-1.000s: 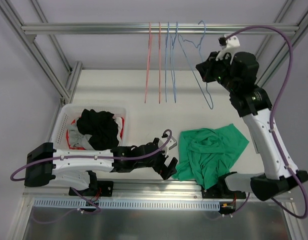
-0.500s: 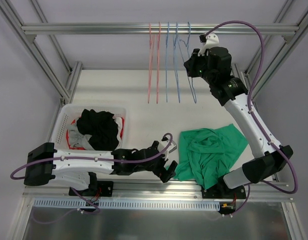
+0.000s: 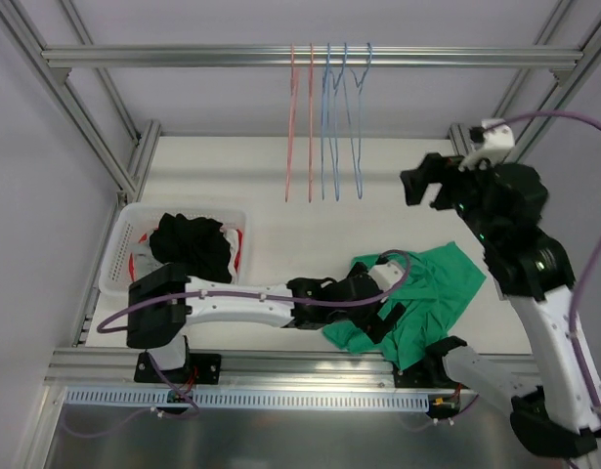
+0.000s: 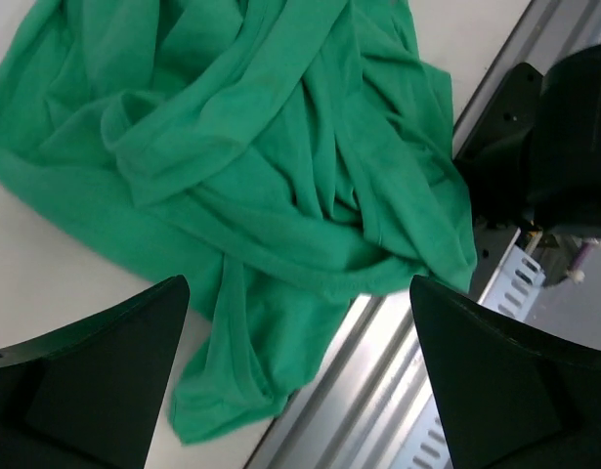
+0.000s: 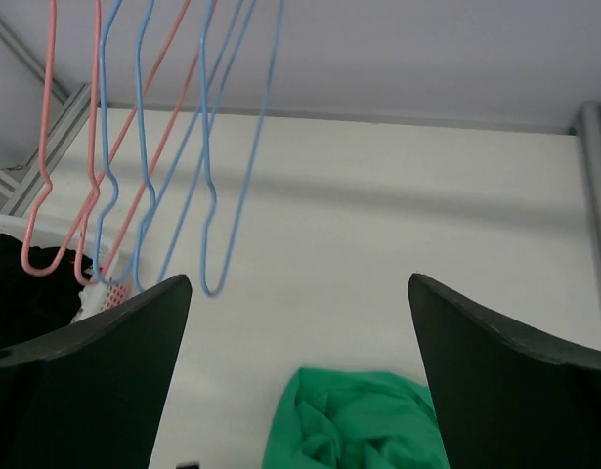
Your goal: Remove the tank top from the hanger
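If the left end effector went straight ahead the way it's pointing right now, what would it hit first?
The crumpled green tank top: in the wrist view it lies straight ahead of the left end effector, between its open fingers, on the table. It looks close, though depth is hard to judge.

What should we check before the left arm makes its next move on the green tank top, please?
1. Garment off its hanger: ok. The green tank top lies crumpled on the table, with no wire showing in it.
2. Hangers stowed: ok. The blue hangers and pink hangers hang bare from the rail.
3. Grasp ready: ok. The left gripper is above the fabric, jaws wide apart, holding nothing.
4. Other arm clear: ok. The right gripper is open, empty and apart from the hangers.
5. Fabric free of the right arm's base: cannot tell. The hem reaches the table's near edge beside it.
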Available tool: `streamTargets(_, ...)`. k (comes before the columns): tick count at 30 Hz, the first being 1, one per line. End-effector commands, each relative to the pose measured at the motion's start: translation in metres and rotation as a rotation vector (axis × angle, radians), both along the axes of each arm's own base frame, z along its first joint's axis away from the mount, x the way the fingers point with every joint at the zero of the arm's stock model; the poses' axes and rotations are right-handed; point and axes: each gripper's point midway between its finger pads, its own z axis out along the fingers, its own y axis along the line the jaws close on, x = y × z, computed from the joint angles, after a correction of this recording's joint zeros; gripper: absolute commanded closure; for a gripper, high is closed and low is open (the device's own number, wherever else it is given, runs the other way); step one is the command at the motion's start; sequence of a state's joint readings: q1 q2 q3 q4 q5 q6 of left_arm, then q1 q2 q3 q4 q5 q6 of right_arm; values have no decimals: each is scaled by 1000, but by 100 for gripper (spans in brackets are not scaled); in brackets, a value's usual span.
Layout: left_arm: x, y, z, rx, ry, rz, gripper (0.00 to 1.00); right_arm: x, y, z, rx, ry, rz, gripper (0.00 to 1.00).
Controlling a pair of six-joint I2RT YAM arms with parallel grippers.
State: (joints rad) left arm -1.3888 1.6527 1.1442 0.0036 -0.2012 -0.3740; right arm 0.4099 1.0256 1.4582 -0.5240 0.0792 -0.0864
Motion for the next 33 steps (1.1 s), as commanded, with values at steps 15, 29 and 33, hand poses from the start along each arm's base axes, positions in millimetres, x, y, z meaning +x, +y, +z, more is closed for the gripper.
streamTargets(15,60,-84,-122,338,-83,39,1,-209,-61,3,43,-159,167,0)
streamTargets(29,79,69,4,249,-218,432,100,-206,-62,13,88,-241,145,1)
streamTargets(33,92,144,80,137,-277,648,100,-199,-60,13,99,-253,142,1)
